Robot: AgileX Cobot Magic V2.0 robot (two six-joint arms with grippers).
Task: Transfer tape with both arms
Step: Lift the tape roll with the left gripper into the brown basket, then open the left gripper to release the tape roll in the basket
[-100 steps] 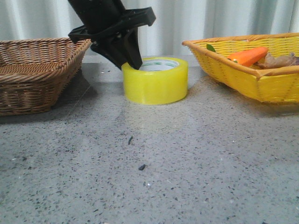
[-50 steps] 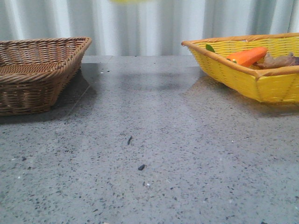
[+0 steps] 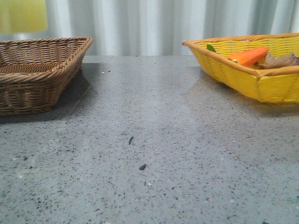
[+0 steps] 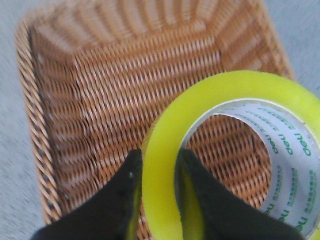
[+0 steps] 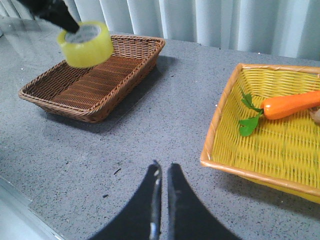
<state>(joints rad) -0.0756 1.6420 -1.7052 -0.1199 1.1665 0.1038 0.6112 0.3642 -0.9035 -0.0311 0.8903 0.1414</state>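
Note:
My left gripper [image 4: 159,159] is shut on the wall of the yellow tape roll [image 4: 235,150], one finger outside, one inside the white core with green lettering. It holds the roll in the air above the brown wicker basket [image 4: 55,125]. In the front view only the roll's lower part [image 3: 22,16] shows at the top left, above the basket [image 3: 42,74]. In the right wrist view the tape [image 5: 86,44] hangs over the basket [image 5: 95,80], held by the left gripper [image 5: 67,25]. My right gripper [image 5: 163,169] is shut and empty, high over the grey table.
A yellow wicker basket [image 3: 243,77] stands at the right with an orange carrot-shaped thing [image 3: 247,56] and a brownish item inside; it also shows in the right wrist view [image 5: 220,135]. Small dark specks [image 3: 142,166] lie on the speckled grey tabletop. A curtain hangs behind.
The left gripper lifted the tape off the middle of the table and carried it up and left; it now hangs over the brown basket. The right arm stayed out of the front view.

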